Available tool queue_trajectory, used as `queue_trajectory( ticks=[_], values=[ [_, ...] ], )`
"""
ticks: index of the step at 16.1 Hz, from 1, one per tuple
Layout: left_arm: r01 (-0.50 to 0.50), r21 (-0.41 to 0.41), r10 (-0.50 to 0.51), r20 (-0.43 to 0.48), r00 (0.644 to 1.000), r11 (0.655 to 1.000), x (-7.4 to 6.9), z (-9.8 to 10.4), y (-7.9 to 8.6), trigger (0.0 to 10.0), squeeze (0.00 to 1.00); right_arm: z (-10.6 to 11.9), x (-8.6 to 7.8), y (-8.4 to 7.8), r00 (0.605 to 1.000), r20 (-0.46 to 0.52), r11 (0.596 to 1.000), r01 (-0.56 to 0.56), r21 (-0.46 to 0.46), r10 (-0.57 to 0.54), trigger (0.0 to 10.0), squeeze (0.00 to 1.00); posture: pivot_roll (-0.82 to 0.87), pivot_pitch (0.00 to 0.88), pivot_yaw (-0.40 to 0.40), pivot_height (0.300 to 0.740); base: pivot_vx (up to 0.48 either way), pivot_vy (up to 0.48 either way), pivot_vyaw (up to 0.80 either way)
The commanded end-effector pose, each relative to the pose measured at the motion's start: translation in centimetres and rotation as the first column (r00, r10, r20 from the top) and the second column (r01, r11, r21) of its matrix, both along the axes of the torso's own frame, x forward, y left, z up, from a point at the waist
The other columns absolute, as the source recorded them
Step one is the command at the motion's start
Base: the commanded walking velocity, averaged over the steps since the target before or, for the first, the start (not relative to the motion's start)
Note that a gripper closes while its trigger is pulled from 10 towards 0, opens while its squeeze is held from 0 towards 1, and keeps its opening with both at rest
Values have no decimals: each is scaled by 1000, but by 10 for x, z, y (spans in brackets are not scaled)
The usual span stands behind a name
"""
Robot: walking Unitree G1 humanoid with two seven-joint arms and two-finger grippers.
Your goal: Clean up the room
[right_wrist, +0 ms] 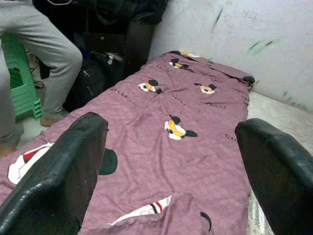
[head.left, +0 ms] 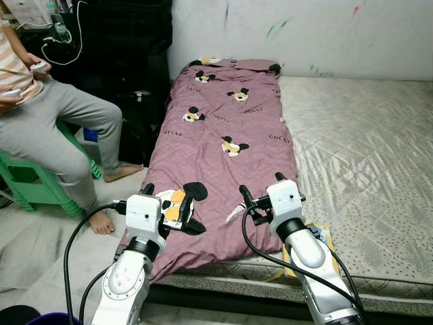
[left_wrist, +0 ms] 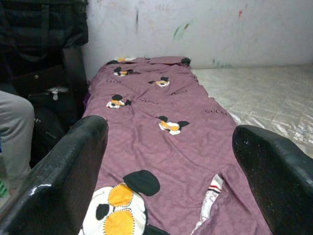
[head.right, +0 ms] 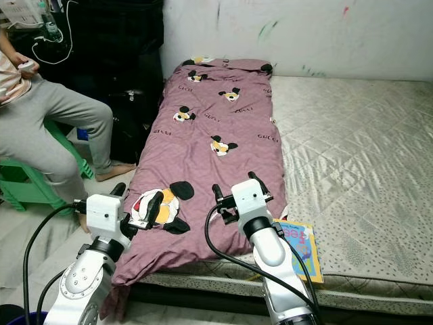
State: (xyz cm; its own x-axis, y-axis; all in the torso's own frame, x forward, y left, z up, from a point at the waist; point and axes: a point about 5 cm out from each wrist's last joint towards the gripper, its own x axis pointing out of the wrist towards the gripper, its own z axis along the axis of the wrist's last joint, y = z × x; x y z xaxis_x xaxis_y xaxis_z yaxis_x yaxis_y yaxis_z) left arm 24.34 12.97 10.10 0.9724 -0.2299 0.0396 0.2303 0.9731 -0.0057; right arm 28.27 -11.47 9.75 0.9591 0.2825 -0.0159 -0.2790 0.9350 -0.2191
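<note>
A mauve blanket printed with cartoon mice lies spread lengthwise along the left side of a quilted mattress. Its near end hangs over the mattress edge, with one corner folded up. My left gripper hovers open over the blanket's near left corner, above a large mouse print. My right gripper is open too, held above the near right corner. In the left wrist view the two fingers frame the blanket with nothing between them. The same holds for the gripper in the right wrist view.
A colourful children's book lies on the mattress edge beneath my right arm. A person in grey trousers sits on a green stool at the left, feet on the floor. Black bags stand against the wall beside the bed.
</note>
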Motion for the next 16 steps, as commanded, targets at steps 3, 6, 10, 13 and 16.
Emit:
queue_trajectory(
  ticks=[3, 6, 10, 13, 16],
  values=[
    [-10, 13, 10, 2, 1000, 1000, 2, 1, 2, 10000, 0, -2, -1, 1, 1000, -4, 1000, -6, 0, 6, 10000, 0, -32, 3, -1, 740, 0, 0, 0],
    [-9, 25, 9, 4, 1000, 1000, 3, 1, 2, 10000, 0, -2, -1, 3, 1000, -2, 1000, -11, -1, 11, 10000, 0, -32, 3, -1, 740, 0, 0, 710],
    [-6, 21, 6, 1, 1000, 1000, 2, 1, 1, 10000, 0, -3, -2, 2, 1000, -8, 1000, -12, 4, 12, 10000, 0, -30, 5, -2, 740, 0, 0, 647],
    [-3, 17, 3, 0, 1000, 1000, 2, 1, 0, 10000, 0, -3, -2, 2, 1000, -9, 1000, -15, 4, 15, 10000, 0, -33, 5, -3, 740, 0, 0, 0],
    [2, -12, -2, 9, 1000, 1000, 3, 2, 0, 10000, 0, -3, -1, 2, 1000, -11, 1000, -17, 4, 17, 10000, 0, -33, 5, -3, 740, 0, 0, 0]
  ],
)
